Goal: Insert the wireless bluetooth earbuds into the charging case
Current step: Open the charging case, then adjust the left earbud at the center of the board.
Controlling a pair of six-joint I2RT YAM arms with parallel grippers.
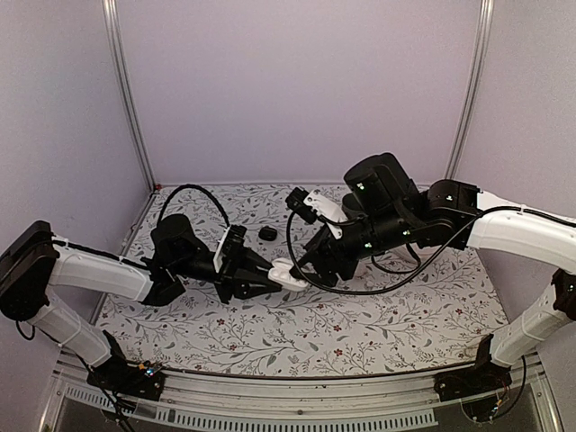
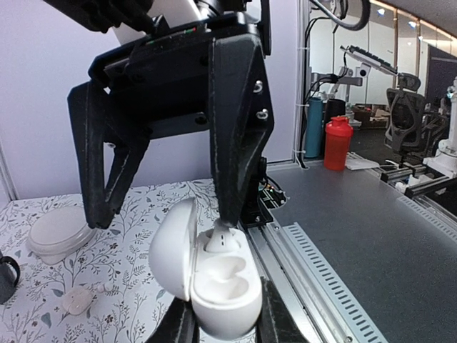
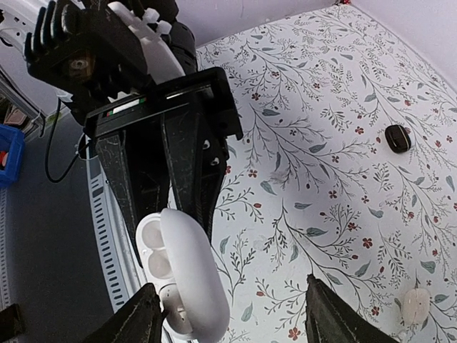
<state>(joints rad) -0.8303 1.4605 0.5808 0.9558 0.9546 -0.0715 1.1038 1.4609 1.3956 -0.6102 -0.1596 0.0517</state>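
The white charging case [image 2: 214, 279] is held above the table, lid swung open, with my left gripper [image 2: 225, 325] shut on its base. One white earbud [image 2: 223, 239] sits in the far socket, stem up. My right gripper [image 2: 165, 219] is open and straddles the case, and one of its fingers [image 2: 232, 179] rests its tip on that earbud. The top view shows the case [image 1: 286, 273] between the left gripper [image 1: 270, 274] and right gripper [image 1: 310, 261]. In the right wrist view the case [image 3: 189, 275] lies by the right gripper [image 3: 235, 321]. A second earbud [image 3: 414, 305] lies on the table.
A small black object [image 3: 397, 138] lies on the floral table cover [image 1: 378, 315]; the top view shows it [image 1: 267, 233] behind the grippers. A white rounded object [image 2: 57, 232] sits on the cover. The table's metal front rail [image 2: 300, 257] runs well in front of the case.
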